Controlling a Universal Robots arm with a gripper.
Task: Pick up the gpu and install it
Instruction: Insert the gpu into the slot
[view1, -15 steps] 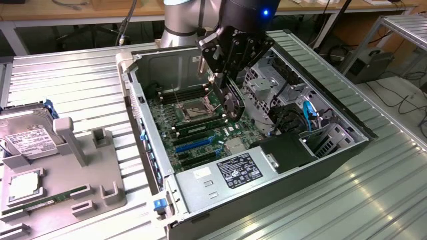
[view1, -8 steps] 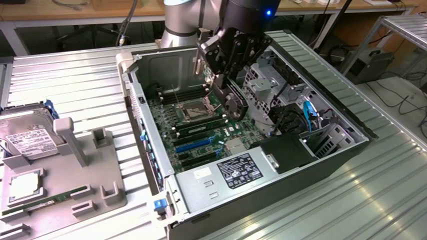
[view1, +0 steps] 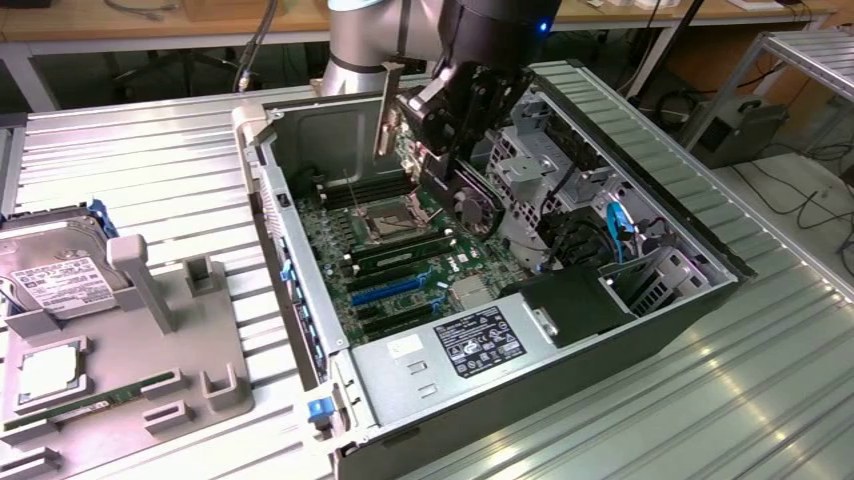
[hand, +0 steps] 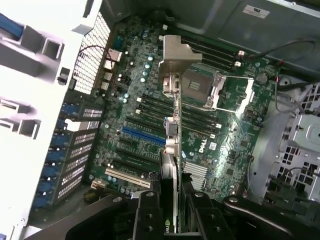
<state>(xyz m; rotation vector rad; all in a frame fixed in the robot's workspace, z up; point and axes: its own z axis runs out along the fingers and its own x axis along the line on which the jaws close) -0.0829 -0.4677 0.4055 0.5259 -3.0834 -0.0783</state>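
Observation:
My gripper (view1: 445, 140) is shut on the gpu (view1: 470, 200), a green card held on edge above the open computer case (view1: 667, 190). Its black round fan faces the exterior camera, and its long silver bracket (view1: 388, 108) points up beside the arm. In the wrist view the gpu (hand: 172, 145) shows edge-on, running from the black fingers (hand: 148, 215) to the silver bracket (hand: 176, 57). It hangs over the motherboard (hand: 135, 100), above the blue expansion slot (hand: 142, 135), and is not touching it.
The motherboard's cpu socket (view1: 396, 218) stands open, with black memory slots beside it. A power supply (view1: 454, 350) fills the case's near end and a drive cage (view1: 534, 170) its far side. Outside, a grey fixture (view1: 147, 330) carries a hard drive (view1: 60, 280) and a memory stick (view1: 94, 402).

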